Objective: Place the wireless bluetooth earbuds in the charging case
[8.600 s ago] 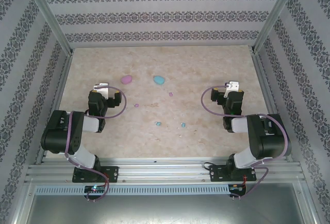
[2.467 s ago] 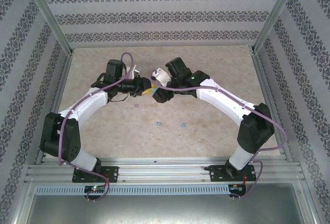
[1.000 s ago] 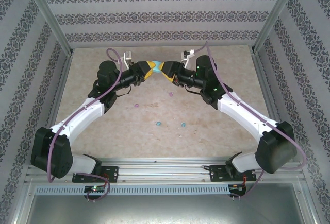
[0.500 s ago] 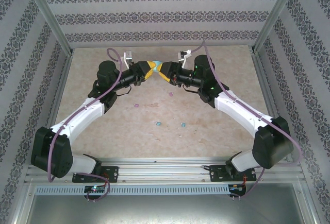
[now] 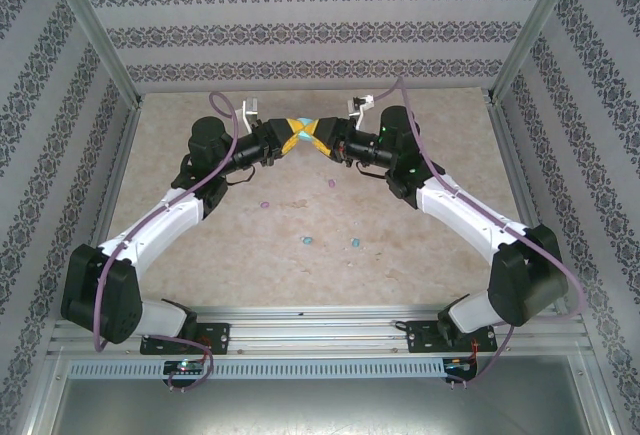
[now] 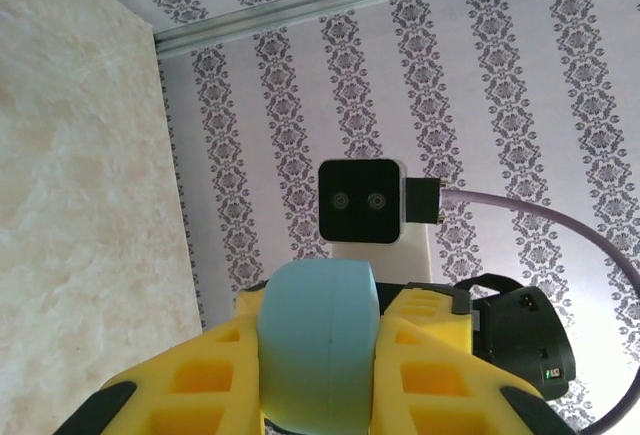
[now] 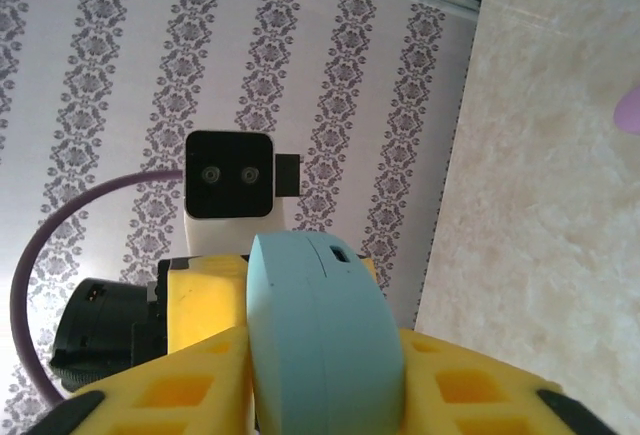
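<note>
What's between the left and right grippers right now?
The light blue charging case, gripped by the left gripper and right gripper; top and both wrist views show it.

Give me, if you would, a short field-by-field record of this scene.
blue case: lifted off the table, between both grippers
left gripper: shut on blue case
right gripper: fingers on either side of blue case, apparently gripping it
pink earbuds: two, loose on table
blue earbuds: two, loose on table
pink case: lying on table
</note>
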